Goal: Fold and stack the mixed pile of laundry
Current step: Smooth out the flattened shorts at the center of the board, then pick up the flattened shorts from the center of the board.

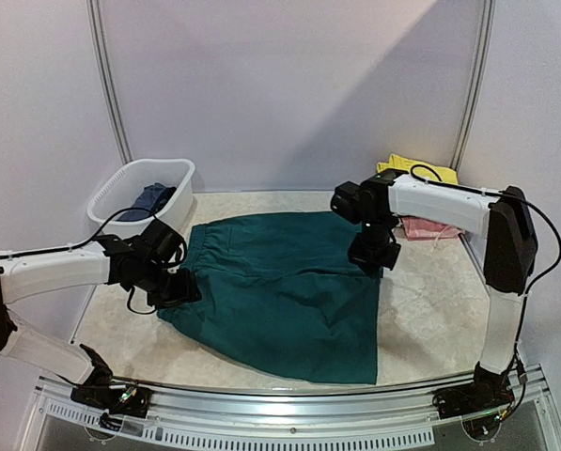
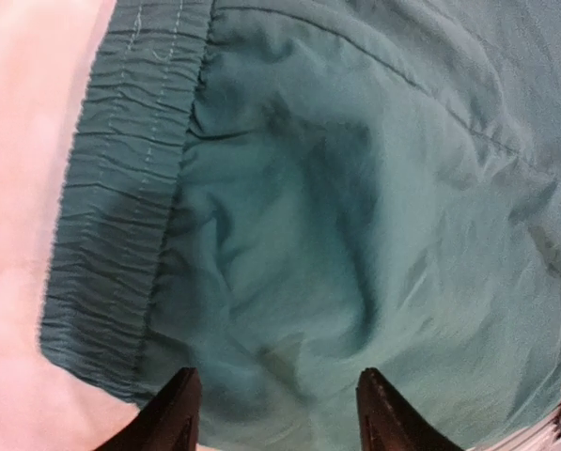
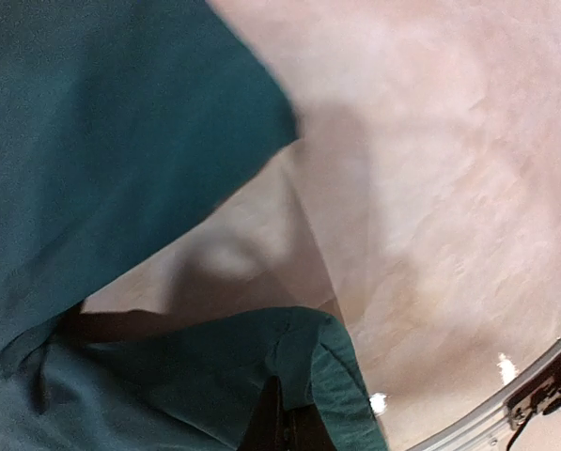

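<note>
- white tub (image 1: 141,193) sits back at 10 o'clock, something dark blue inside
- left gripper (image 2: 276,376): fingers spread over the waistband end of the teal shorts (image 1: 280,301), which lie mid-table
- right gripper (image 3: 282,421): pressed together, pinching the shorts' 2 o'clock corner up off the table
- pink garment (image 1: 428,227) and yellow garment (image 1: 419,169) at 1 o'clock

The dark teal shorts (image 1: 280,291) lie spread flat, elastic waistband (image 2: 120,207) leftward, far right corner lifted.
</note>
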You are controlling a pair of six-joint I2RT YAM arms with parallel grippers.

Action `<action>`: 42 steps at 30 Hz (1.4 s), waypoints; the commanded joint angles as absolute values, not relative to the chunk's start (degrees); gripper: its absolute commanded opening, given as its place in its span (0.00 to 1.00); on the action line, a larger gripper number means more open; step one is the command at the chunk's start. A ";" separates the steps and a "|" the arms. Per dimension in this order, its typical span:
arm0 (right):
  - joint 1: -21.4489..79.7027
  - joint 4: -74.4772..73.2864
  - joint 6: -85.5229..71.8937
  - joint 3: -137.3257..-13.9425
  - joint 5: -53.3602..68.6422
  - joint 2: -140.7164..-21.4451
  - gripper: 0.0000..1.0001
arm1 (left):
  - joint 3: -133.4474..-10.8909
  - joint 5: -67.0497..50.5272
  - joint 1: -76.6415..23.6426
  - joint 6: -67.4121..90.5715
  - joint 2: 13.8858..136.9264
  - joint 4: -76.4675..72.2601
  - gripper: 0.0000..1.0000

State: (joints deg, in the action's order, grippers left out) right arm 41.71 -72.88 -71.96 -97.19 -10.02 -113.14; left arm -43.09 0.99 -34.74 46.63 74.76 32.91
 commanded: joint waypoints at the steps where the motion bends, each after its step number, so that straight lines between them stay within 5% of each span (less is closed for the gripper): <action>1: 36.89 -77.33 -71.59 -87.51 -15.37 -105.12 0.03 | -44.72 5.38 -35.25 45.59 71.52 39.41 0.66; 4: 36.53 -74.96 -67.53 -83.18 -14.95 -101.94 0.15 | -44.82 7.72 -34.96 46.50 70.11 42.29 0.78; 10: 36.45 -65.96 -61.46 -72.00 -9.90 -94.64 0.80 | -43.14 7.80 -32.05 47.39 68.30 43.09 0.87; 12: 36.44 -64.31 -60.86 -69.09 -8.97 -91.84 0.89 | -42.28 5.62 -31.24 46.70 68.41 41.26 0.85; 28: 36.31 -47.45 -53.37 -53.65 0.41 -81.21 0.76 | -37.49 -2.27 -31.03 46.86 74.18 33.60 0.65; 42: 36.54 -50.15 -57.29 -39.90 15.22 -67.48 0.67 | -31.95 -3.86 -31.03 51.84 68.73 33.90 0.49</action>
State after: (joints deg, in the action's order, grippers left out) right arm 36.36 -49.39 -54.78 -43.57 9.19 -72.07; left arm -33.32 -3.03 -31.57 50.30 69.32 34.94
